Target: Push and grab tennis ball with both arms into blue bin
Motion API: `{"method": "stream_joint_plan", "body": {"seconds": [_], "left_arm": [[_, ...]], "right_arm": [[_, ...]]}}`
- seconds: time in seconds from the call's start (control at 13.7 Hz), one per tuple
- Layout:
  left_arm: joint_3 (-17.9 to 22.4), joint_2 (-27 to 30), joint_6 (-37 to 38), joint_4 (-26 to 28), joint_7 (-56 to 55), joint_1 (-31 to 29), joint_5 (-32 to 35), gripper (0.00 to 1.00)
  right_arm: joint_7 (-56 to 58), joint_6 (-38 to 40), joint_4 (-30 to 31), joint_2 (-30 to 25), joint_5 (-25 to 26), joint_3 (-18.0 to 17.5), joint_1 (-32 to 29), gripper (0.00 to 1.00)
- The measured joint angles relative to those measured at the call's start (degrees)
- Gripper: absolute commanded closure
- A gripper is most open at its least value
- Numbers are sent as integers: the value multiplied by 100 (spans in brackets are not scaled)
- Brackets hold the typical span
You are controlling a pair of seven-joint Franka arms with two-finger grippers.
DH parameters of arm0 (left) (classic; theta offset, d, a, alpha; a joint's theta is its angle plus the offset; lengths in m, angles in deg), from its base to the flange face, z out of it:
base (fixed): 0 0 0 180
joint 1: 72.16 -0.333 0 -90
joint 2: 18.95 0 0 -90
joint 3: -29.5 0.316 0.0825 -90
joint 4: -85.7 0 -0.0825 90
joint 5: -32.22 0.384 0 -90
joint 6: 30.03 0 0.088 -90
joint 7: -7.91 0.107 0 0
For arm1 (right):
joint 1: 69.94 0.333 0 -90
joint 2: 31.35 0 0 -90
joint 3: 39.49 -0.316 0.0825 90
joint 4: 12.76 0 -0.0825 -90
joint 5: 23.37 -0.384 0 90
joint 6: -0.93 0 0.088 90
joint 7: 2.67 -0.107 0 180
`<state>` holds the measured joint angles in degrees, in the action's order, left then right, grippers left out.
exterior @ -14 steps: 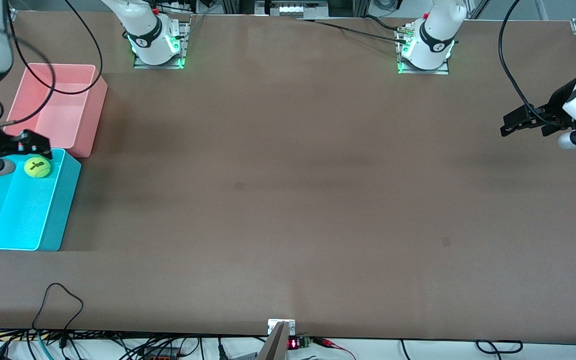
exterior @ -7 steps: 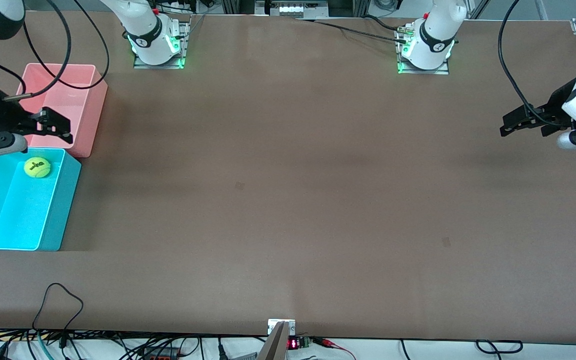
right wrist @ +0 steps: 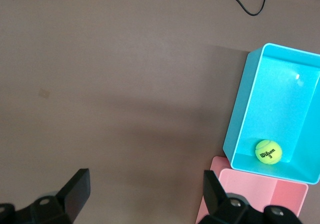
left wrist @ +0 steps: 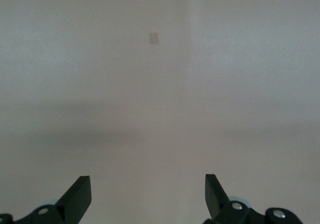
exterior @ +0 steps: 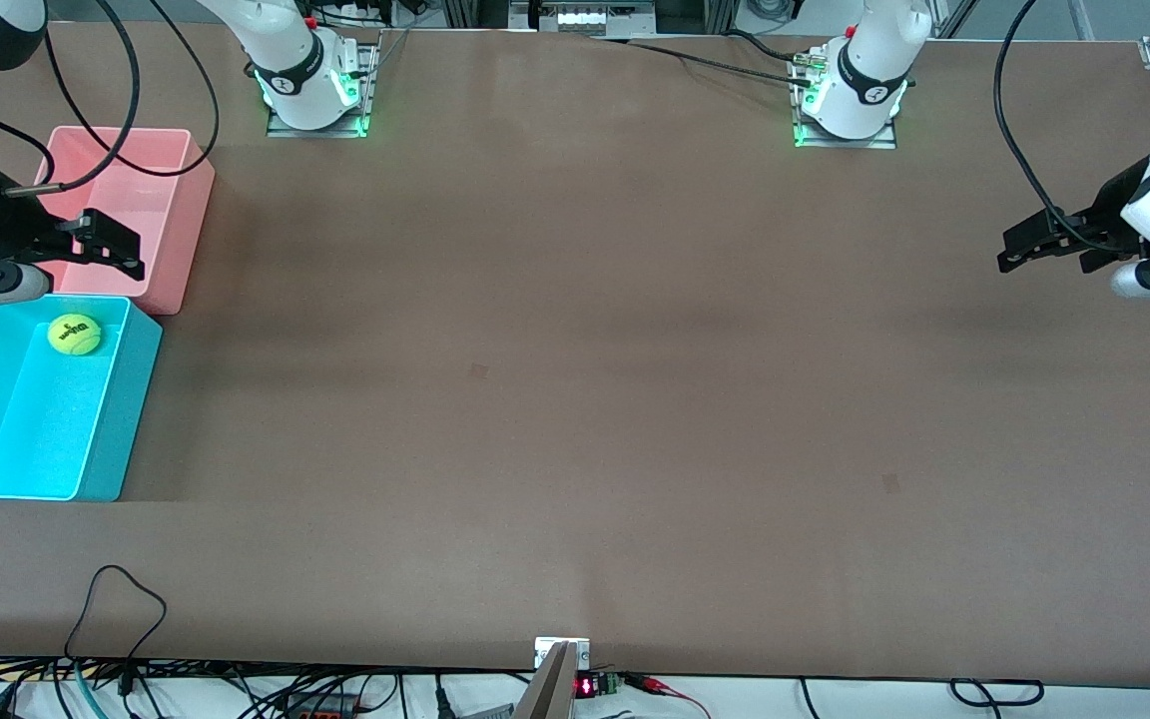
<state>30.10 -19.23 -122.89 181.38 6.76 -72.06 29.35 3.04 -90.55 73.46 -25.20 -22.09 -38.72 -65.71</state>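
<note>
Brown table (exterior: pixel 575 399), tennis ball (exterior: pixel 74 334) in blue bin (exterior: pixel 126 419); right end effector (exterior: pixel 101 245) above pink bin (exterior: pixel 166 200)

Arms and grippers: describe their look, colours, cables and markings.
Both arms are white and jointed, with black bands and green-lit bases. Loose black cables hang along them. The left gripper and right gripper are black two-finger units; a small blue light glows by the right one.

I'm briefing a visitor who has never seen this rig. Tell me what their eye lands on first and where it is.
First the tennis ball, lying inside the blue bin at the right arm's end of the table, in the corner nearest the pink bin. Next the right gripper, open and empty over the pink bin. The left gripper waits open above bare table at the left arm's end.
</note>
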Motion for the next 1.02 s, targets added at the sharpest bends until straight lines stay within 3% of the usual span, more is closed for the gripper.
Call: {"method": "stream_joint_plan", "body": {"seconds": [1.02], "left_arm": [[-4,11,-1,-3,13,-12,0,0]], "right_arm": [[-113,114,2,74,-81,105,-33,0]]}}
